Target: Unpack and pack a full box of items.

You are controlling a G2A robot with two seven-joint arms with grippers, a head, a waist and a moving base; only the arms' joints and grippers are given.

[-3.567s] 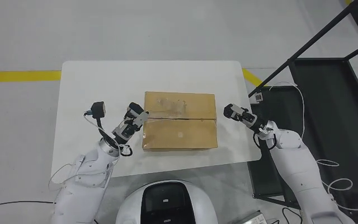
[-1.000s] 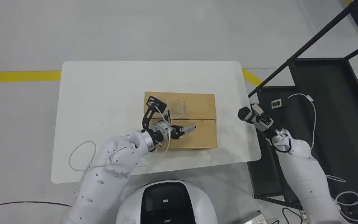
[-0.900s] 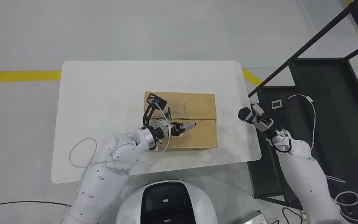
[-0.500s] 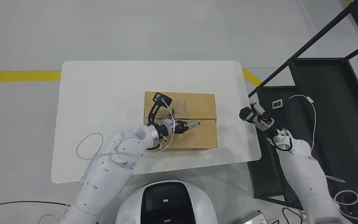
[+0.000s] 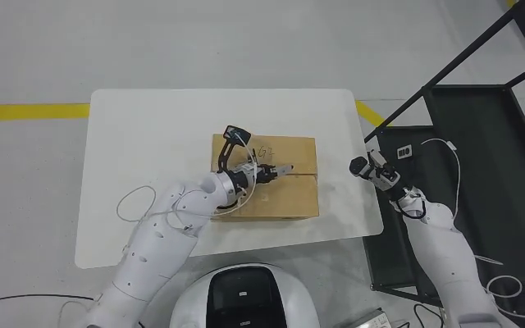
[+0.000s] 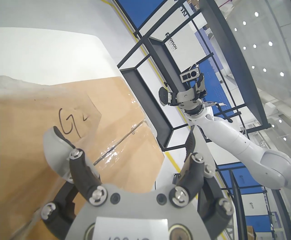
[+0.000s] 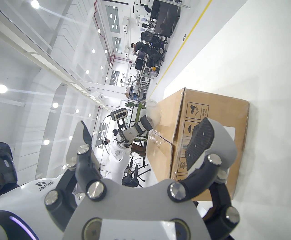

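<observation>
Black rack [image 5: 472,135] flanks table [image 5: 148,139]; left end effector [image 5: 285,169] hovers over box [image 5: 279,198].

Box [image 5: 287,197] blocks table [image 5: 148,148] centre-right; open room along left and far edges; black rack [image 5: 476,123] just beside right edge.

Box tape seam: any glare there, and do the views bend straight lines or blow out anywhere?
Left wrist view: the clear tape along the cardboard box seam glints with bright highlights, and the black rack bars bow from the wide lens. Right wrist view: the ceiling lights blow out as white spots. Top view: the box top is evenly lit, no glare.
</observation>
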